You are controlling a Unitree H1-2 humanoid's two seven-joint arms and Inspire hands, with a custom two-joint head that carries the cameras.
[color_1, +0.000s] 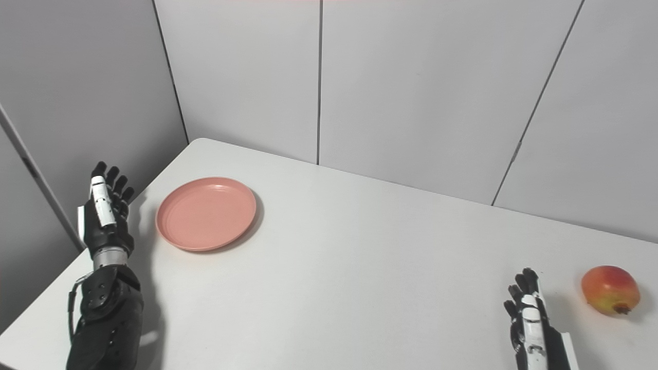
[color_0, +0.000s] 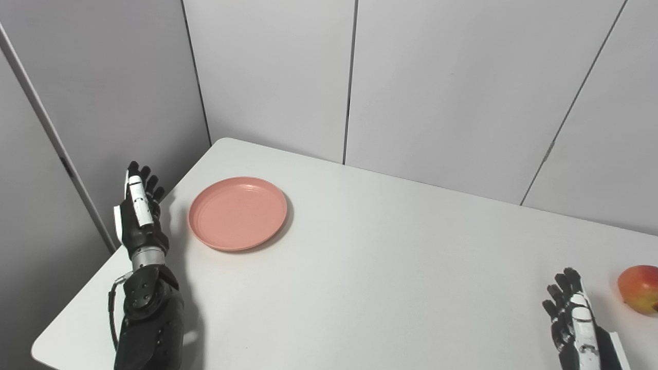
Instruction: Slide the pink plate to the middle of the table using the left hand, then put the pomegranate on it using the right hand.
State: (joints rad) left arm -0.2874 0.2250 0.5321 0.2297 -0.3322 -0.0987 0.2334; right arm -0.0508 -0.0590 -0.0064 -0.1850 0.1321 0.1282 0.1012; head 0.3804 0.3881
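Right robot hand point(color_1: 532, 321) cropped, pomegranate point(color_1: 610, 290) beside

Plate point(color_0: 237, 213) sits near table's point(color_0: 390, 267) far left corner; bare tabletop runs from its right rim to the pomegranate point(color_1: 610, 289). Left hand point(color_0: 138, 210) just left of plate, gap between. Wall panels point(color_0: 411, 77) close behind plate.

The plate point(color_0: 237, 213) is a plain salmon pink with no pattern. The pomegranate point(color_1: 610, 289) is red, shading to yellow-orange low down. The table point(color_0: 390, 267) is flat white. Both the left hand point(color_0: 138, 208) and the right hand point(color_1: 529, 318) are black with white panels. The wall point(color_0: 437, 77) is pale grey with thin dark seams.
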